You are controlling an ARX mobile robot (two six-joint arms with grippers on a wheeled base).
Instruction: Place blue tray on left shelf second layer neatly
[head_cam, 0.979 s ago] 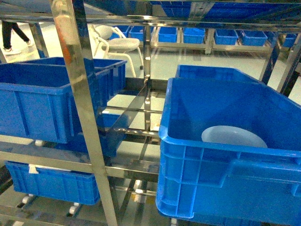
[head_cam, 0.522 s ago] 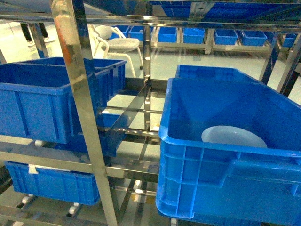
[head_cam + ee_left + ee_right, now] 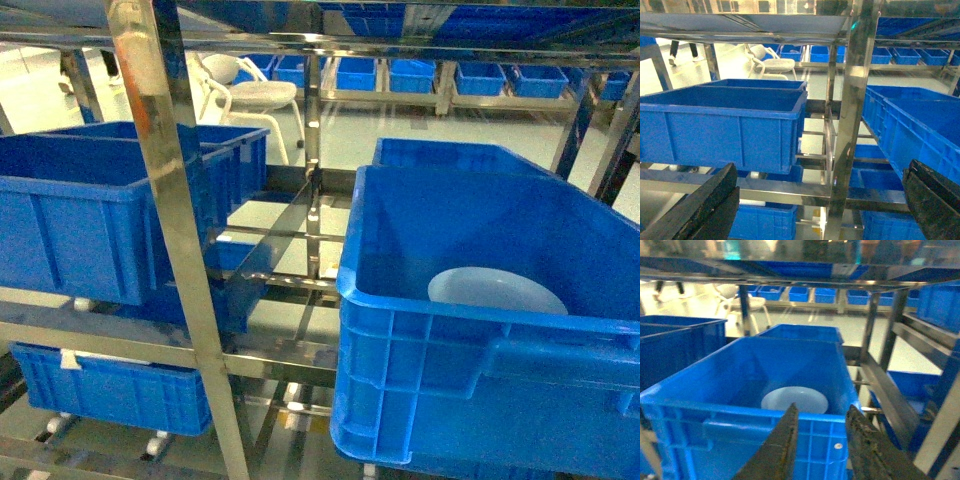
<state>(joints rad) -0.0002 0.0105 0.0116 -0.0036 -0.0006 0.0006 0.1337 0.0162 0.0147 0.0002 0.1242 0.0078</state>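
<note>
The pale blue tray (image 3: 497, 292) lies flat on the floor of a deep bright-blue crate (image 3: 470, 400) on the right rack. In the right wrist view the blue tray (image 3: 794, 400) shows over the crate's near wall (image 3: 705, 432). My right gripper (image 3: 822, 409) is open just outside that wall, holding nothing. My left gripper (image 3: 821, 167) is wide open and empty, facing the steel upright (image 3: 852, 125) of the left shelf. A level of the left shelf (image 3: 100, 338) has a cross rail and white rollers, and a dark-blue crate (image 3: 90, 215) sits on it. Neither gripper shows in the head view.
A slanted steel upright (image 3: 175, 220) divides left rack from right. Another blue crate (image 3: 110, 390) sits on the level below, and one (image 3: 455, 152) behind the tray's crate. A white chair (image 3: 250, 95) and a row of crates (image 3: 410, 72) stand across the aisle.
A person in the far left background has walked to the right. The tray, crates and view have not visibly moved.
</note>
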